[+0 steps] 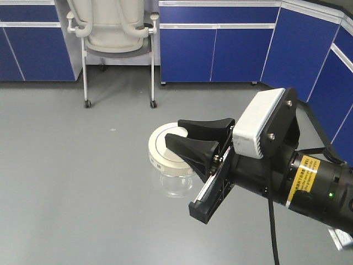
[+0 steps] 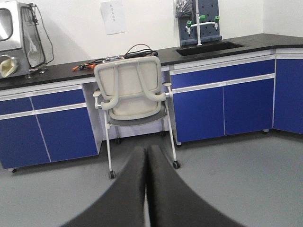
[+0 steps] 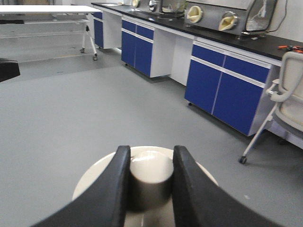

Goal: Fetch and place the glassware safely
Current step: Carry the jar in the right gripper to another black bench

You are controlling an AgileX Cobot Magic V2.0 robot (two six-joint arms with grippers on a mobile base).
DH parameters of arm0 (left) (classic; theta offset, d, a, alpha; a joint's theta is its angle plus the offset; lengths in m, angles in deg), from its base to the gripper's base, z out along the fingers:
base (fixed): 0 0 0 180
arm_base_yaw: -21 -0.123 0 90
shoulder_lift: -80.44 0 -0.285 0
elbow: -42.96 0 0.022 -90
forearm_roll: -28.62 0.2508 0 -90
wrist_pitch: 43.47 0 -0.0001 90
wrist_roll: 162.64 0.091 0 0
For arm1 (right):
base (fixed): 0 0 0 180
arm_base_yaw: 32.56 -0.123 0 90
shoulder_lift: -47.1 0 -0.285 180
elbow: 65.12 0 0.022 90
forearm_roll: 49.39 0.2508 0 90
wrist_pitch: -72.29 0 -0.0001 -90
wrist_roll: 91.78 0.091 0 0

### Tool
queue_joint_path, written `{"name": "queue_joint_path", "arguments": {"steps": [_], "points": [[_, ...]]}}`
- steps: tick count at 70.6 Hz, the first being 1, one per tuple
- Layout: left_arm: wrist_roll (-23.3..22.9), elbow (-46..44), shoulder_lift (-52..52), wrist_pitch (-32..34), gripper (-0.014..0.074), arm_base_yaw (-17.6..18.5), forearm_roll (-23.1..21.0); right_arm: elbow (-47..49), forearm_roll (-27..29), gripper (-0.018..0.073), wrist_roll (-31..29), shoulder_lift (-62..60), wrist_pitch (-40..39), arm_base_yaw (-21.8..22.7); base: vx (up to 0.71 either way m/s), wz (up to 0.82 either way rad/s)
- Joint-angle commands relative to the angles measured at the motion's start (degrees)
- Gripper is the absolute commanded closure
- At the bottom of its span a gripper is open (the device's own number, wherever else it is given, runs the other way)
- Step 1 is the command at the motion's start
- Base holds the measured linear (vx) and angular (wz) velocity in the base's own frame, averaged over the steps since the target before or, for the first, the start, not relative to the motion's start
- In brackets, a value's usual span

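Blue cabinets (image 1: pixel 220 44) and a chair (image 1: pixel 116 33) stand well beyond the right tool (image 1: pixel 177 133), across the grey surface (image 1: pixel 66 176). That tool is narrowed onto the jar (image 1: pixel 177 185) — its two fingers (image 3: pixel 116 189) press either side of the knob (image 3: pixel 150 172), which fills the gap between them. The jar sits directly under the tool, glass body below the wide lid (image 1: pixel 161 153). It seems to hang clear of the surface, though I cannot tell for sure. The left tool (image 2: pixel 146 151) has its fingers pressed together with nothing between them, pointing toward the chair.

The jar is likely light, but stiff and brittle, and a knock or a drop would probably break it. Its glass wall looks smooth and so probably slippery. The knob is a small, rounded hold — enough for a slow carry, poor for any swing. Whether the lid is fixed to the glass cannot be seen. If it only rests there, the body could fall away, so a hold around the body under the lid's rim would be surer.
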Motion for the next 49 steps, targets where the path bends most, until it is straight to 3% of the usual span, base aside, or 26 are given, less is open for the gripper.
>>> {"name": "queue_joint_path", "arguments": {"steps": [1,49], "points": [[-0.44,-1.62,0.62,4.1,0.0603,0.33,-0.57,1.89,1.45,0.056,0.03,-1.5,-4.43,0.04,0.57,-0.08],[-0.44,-1.62,0.62,4.1,0.0603,0.33,-0.57,1.89,1.45,0.056,0.03,-1.5,-4.43,0.04,0.53,-0.09]]}}
